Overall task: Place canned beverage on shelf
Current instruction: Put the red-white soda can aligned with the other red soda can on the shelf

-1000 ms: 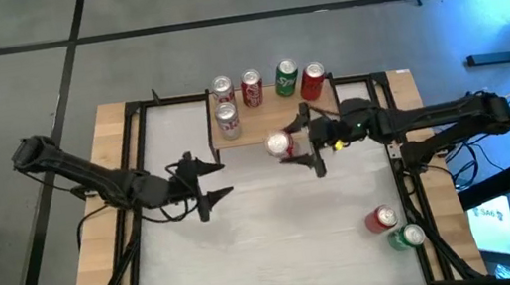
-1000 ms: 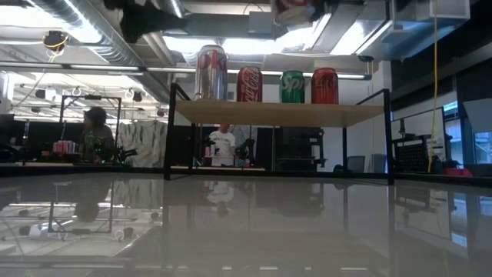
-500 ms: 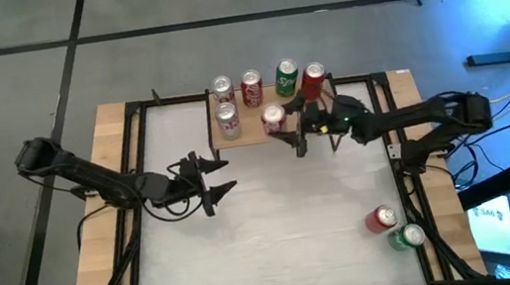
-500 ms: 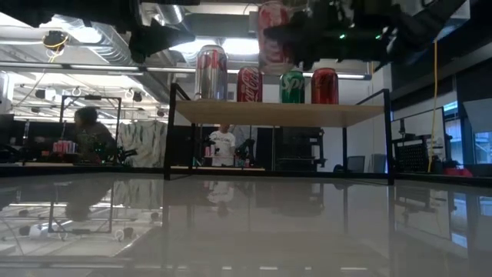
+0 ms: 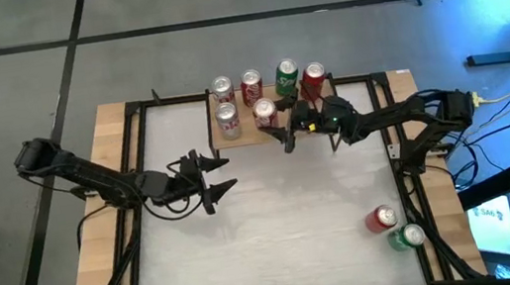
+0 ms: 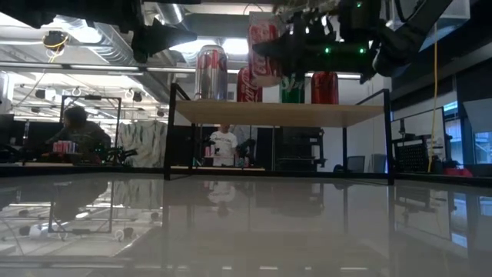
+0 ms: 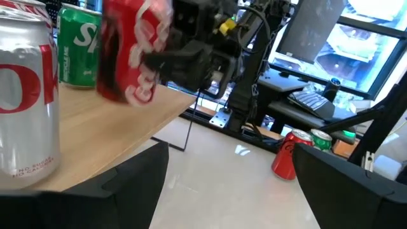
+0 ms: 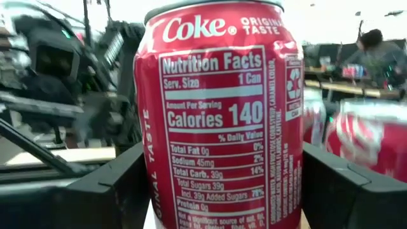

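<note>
The shelf (image 5: 244, 136), a light wood plank on thin black legs, stands at the table's far edge. On it stand two silver cans (image 5: 221, 88) (image 5: 226, 116), a red can (image 5: 251, 86), a green can (image 5: 286, 76) and another red can (image 5: 314, 79). My right gripper (image 5: 273, 120) is shut on a red Coke can (image 5: 265, 113) above the plank's front part, between the silver cans and the green one. In the low view this can (image 6: 264, 38) hangs clear above the plank (image 6: 277, 112). My left gripper (image 5: 208, 179) is open and empty over the table's left middle. My right gripper pinches the red Coke can between its two fingers (image 8: 108, 184), one on each side of the can's body (image 8: 152, 172), at its middle to lower part. The fingers come about level from the table's right side. The can is upright and lifted clear of the shelf.
A red can (image 5: 382, 218) and a green can (image 5: 410, 236) stand on the table near its right front corner. The black frame rails (image 5: 140, 179) run along the table's sides. People (image 6: 77, 131) show in the room behind the table.
My right gripper has carried the red Coke can from in front of the shelf toward the table's far edge and a little left. The can, still upright in the shut fingers, now hangs over the plank's front part.
</note>
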